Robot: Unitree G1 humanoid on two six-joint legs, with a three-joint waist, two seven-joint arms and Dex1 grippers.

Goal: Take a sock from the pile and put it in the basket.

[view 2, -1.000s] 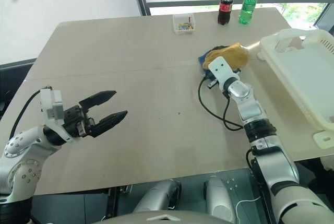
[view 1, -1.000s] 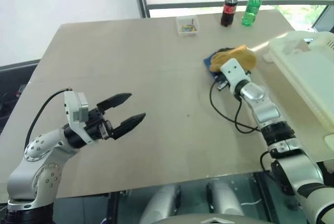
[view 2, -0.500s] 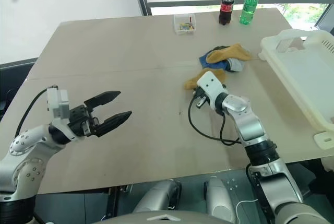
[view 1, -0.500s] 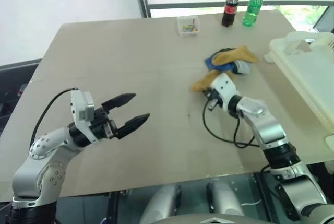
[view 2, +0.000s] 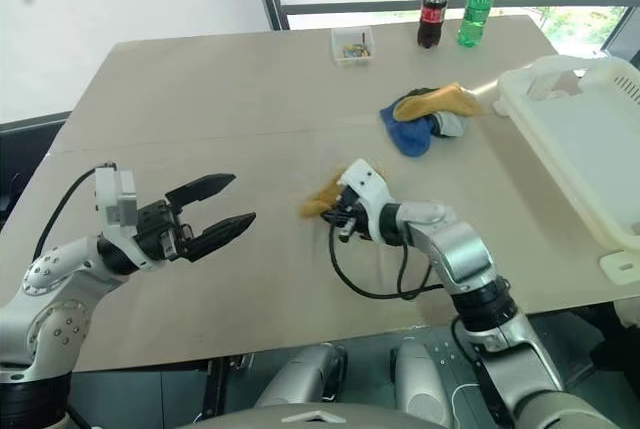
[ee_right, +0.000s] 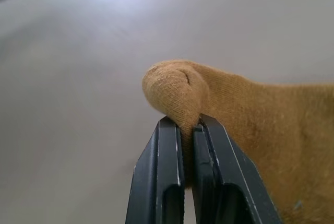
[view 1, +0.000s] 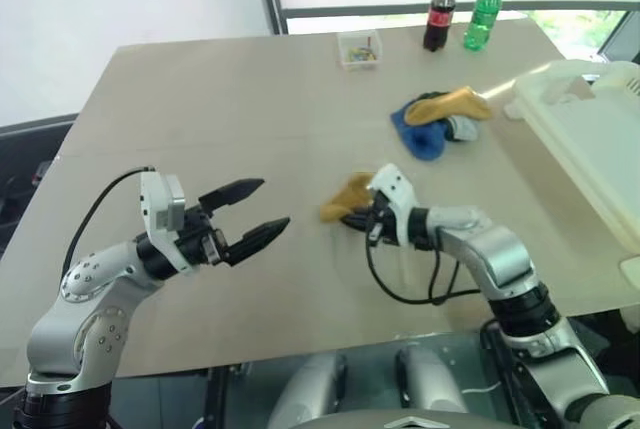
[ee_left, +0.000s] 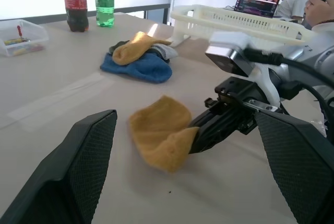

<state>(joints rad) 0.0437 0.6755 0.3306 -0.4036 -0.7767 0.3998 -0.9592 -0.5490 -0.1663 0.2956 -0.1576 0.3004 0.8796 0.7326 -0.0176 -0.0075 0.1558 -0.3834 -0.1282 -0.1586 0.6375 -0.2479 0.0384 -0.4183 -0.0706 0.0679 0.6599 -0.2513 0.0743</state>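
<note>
- My right tool is clamped tight on a mustard sock; the right wrist view shows a fold of the fabric pinched between the two black fingers, with no gap to speak of.
- That sock hangs from the tool low over the desk, well clear of the pile and on the far side of the pile from the basket.
- So the picking half looks done: one sock is out of the heap and in my grip.
- Left to do, as I judge it: carry the sock across, past the pile, to the basket and let go over it. No sock is in the basket yet, as far as I can see from here.
- My left tool is spread wide and holds nothing, hovering over the desk well away from the pile and pointing toward the sock.
- The count now. Socks: one in my grip. In the pile I can make out a mustard one on top, a blue one under it and a white-grey one at the side, so three at least; anything dark beneath I cannot count.
- One basket, just beyond the pile.
- Two bottles at the desk's far edge behind the pile, one dark cola, one green.
- One small clear box near the bottles.
</note>
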